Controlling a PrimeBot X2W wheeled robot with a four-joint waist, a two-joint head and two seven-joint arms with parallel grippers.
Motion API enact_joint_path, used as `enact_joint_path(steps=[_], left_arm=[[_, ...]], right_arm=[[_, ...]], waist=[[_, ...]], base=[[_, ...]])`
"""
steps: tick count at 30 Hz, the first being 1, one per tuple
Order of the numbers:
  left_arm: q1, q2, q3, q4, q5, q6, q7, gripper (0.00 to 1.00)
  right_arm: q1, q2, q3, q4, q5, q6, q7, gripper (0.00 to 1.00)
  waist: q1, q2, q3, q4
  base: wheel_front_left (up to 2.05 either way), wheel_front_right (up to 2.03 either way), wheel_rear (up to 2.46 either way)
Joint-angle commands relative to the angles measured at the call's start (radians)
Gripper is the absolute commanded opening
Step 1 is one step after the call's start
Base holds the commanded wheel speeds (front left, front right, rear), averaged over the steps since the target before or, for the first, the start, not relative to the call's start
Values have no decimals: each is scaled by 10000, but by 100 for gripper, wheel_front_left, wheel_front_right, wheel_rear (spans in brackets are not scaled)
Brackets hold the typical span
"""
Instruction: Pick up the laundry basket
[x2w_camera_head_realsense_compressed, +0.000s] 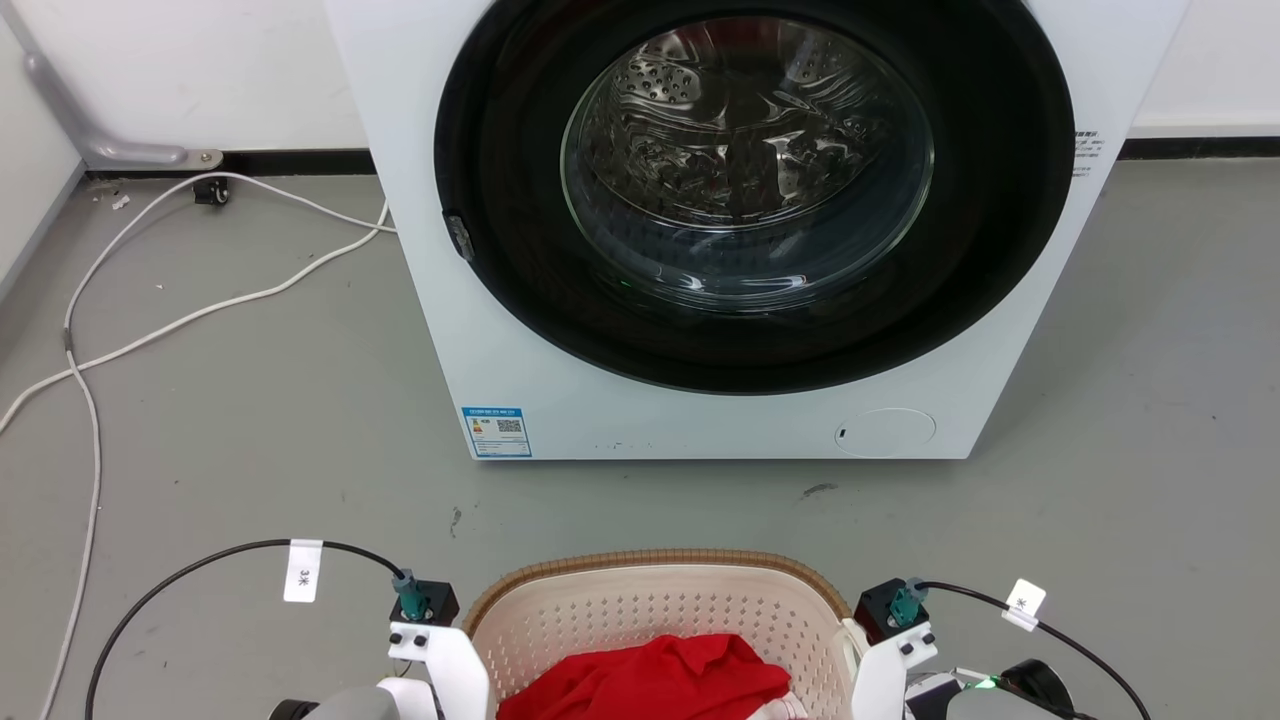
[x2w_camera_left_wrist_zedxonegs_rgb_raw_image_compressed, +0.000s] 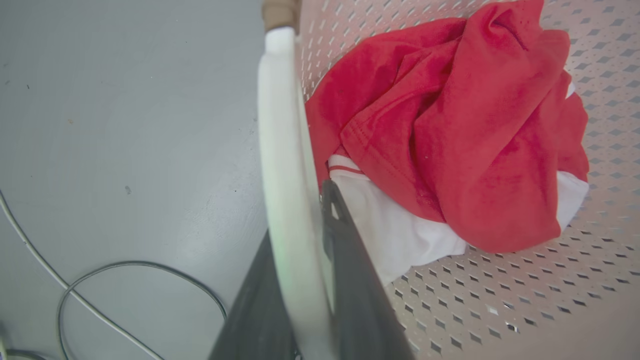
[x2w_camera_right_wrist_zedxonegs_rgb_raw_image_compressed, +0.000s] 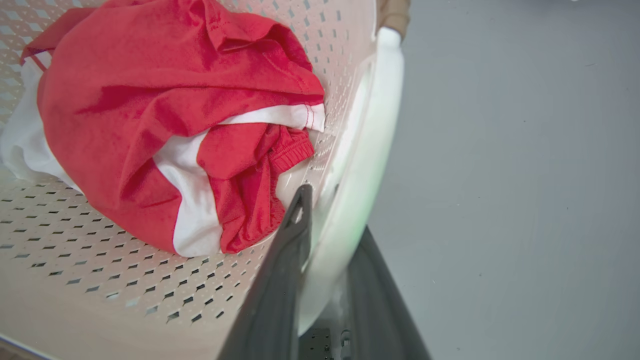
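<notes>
The laundry basket (x2w_camera_head_realsense_compressed: 650, 562), containing red-and-white clothing (x2w_camera_left_wrist_zedxonegs_rgb_raw_image_compressed: 450, 125), lies in front of the washing machine (x2w_camera_head_realsense_compressed: 700, 420), between the 2 hands. The left hand (x2w_camera_left_wrist_zedxonegs_rgb_raw_image_compressed: 300, 220) and right hand (x2w_camera_right_wrist_zedxonegs_rgb_raw_image_compressed: 334, 215) are each closed on 1 white side handle (x2w_camera_left_wrist_zedxonegs_rgb_raw_image_compressed: 285, 125), pinched between 2 dark fingers (x2w_camera_left_wrist_zedxonegs_rgb_raw_image_compressed: 350, 260).

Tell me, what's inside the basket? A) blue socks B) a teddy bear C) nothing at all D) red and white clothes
D: red and white clothes lie bunched up on the holey floor of the laundry basket.
</notes>
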Motion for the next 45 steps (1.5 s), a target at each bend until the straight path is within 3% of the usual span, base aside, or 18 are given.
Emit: enact_joint_path(steps=[1,45], left_arm=[[-118,-43,-98,-48,-36,-112,19,0],[-280,43,-1080,96,-1006,-112,-189,0]], right_arm=[[-57,21,101,-22,58,29,-31,0],[-214,-28,942,-23,952,31,8,0]], waist=[[1,-1,-7,7],[1,-1,25,51]], base=[[0,0,0],[0,0,0]])
